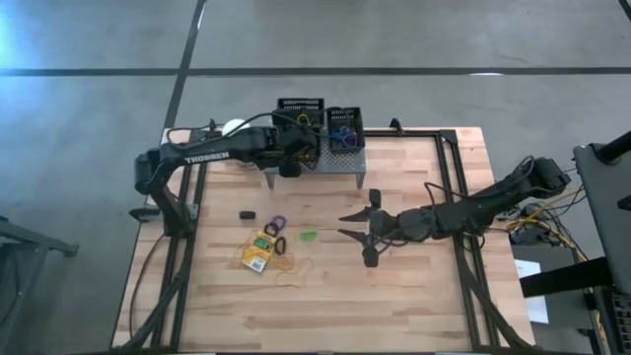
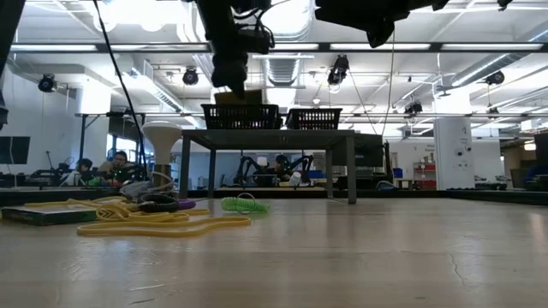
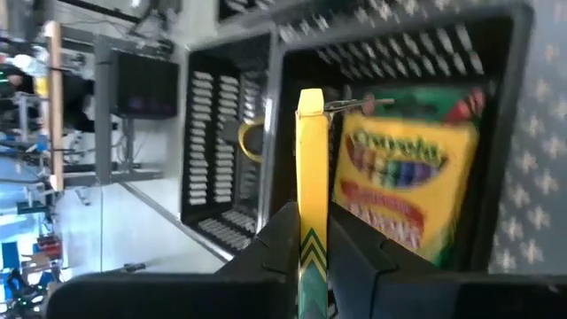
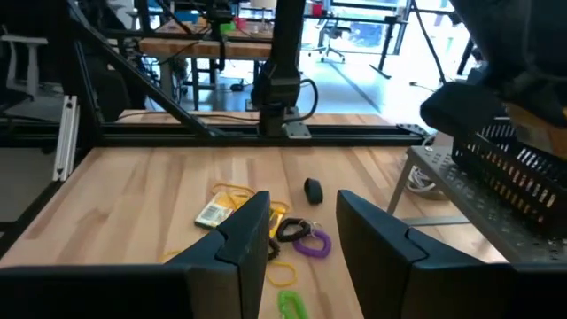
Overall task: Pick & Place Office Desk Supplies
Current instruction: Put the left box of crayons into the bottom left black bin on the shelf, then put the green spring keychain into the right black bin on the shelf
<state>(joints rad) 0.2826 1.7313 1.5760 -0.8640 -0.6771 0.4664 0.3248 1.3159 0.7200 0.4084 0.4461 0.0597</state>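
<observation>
My left gripper (image 1: 294,143) (image 2: 229,77) hangs over the left black mesh tray (image 1: 299,108) (image 2: 242,115) on the grey stand and is shut on a yellow-and-green flat box (image 3: 311,159). A second such box (image 3: 403,182) lies inside that tray. The right mesh tray (image 1: 345,126) holds blue and purple rings. On the table lie another yellow box (image 1: 258,251), a purple ring (image 1: 274,226) (image 4: 312,244), a green ring (image 1: 309,237) and tan rubber bands (image 1: 291,266). My right gripper (image 1: 347,225) (image 4: 301,235) is open, above the table to the right of them. My left gripper pinches the yellow-and-green box between its two fingers (image 3: 275,239), one on each flat face near one end (image 3: 311,252). It comes from above, slanting down. The box juts out past the fingertips, lifted clear, its free end (image 3: 311,102) over the tray's opening.
The grey perforated stand (image 1: 340,163) bears both trays at the table's far edge. A white round object (image 1: 234,127) sits left of it. A small black object (image 1: 246,214) (image 4: 313,189) lies near the rings. Bare wood spreads along the near edge.
</observation>
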